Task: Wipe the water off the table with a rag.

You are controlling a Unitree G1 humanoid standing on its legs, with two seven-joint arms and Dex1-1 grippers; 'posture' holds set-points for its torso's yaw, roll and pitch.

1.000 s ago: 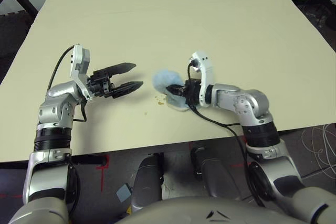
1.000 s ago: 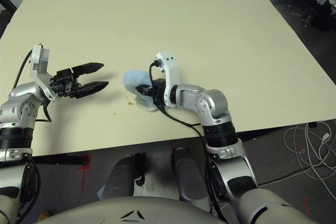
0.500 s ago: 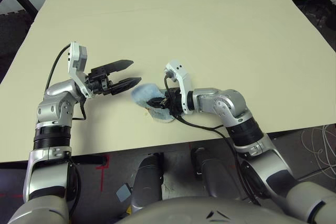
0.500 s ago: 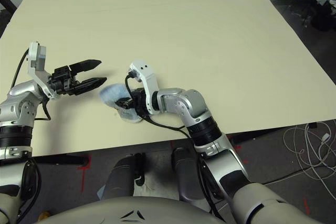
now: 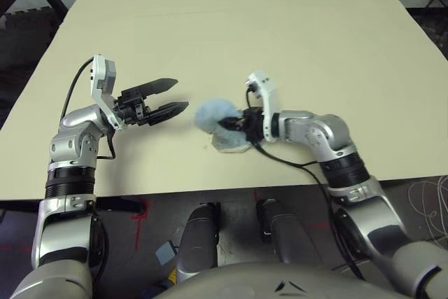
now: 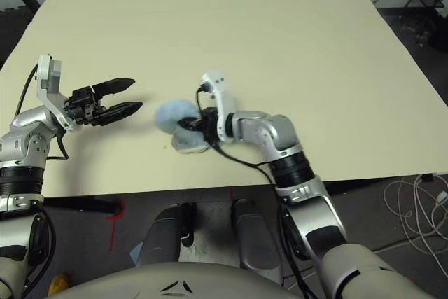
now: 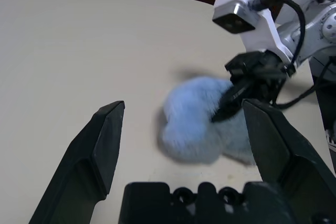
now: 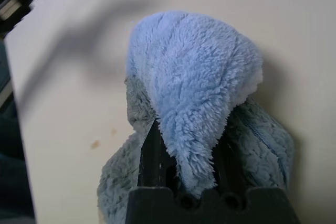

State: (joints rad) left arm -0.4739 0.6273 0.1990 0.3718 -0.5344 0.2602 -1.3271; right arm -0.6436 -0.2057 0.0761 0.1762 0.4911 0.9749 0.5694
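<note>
Wipe step underway. R gripper is clamped on the rag, pressing it to the table near the front edge, centre.

To do it well: keep the cloth flat and low w/ steady downward pressure, and drag it across the amber specks just beside the rag. Two small ones show on the bare top in the R wrist view; overlap passes so none is skipped.

L gripper hovers apart from the rag, fingers spread, holding nothing; best kept clear of the sweep.

Rag condition: light blue, fluffy terry, bunched into a hump over the fingers; lower folds look greyer, poss. damp — cannot confirm.
</note>
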